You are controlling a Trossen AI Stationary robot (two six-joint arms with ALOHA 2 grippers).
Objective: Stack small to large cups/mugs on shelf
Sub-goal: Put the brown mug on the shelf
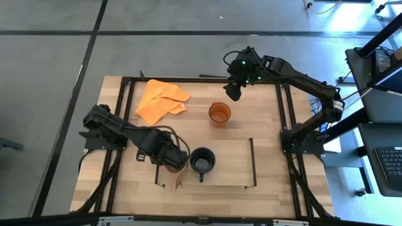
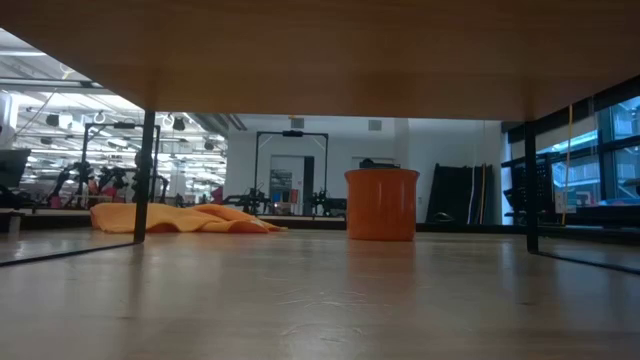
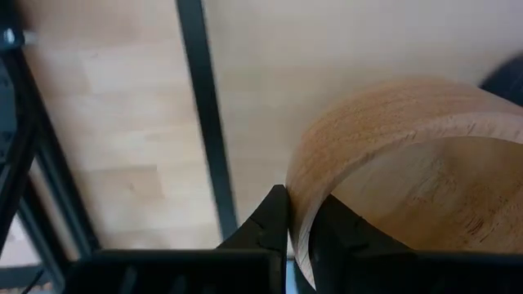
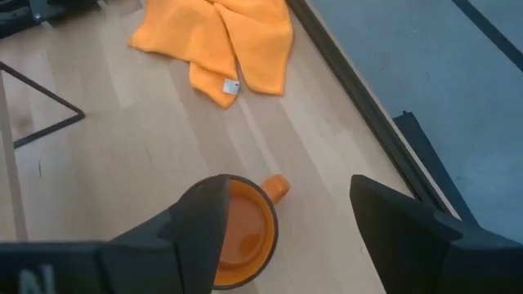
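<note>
my left claw [image 3: 298,224] is pinched narrow on the rim of the small wooden cup [image 3: 409,163], one finger outside the wall and one inside. from above, that cup [image 1: 176,164] sits at the left end of the shelf [image 1: 251,160], just beside the black mug [image 1: 202,161], which already stands inside the thin black frame. i cannot tell whether the wooden cup is resting on the wood or just above it.

my right claw [image 4: 286,220] hangs partly open above the orange mug [image 4: 245,233], which stands on the surface [image 1: 264,119] outside the shelf, towards the back, with the orange cloth [image 1: 160,100] well off to its side. nothing is gripped there yet.

i judge the step in hand to be placing the smallest cup at the left end of the row. next, i would want the wooden cup settled upright before i let go, clear of the black mug. then the right claw needs to come down over the orange mug's rim, close on it, and carry it to the free right part of the shelf.
</note>
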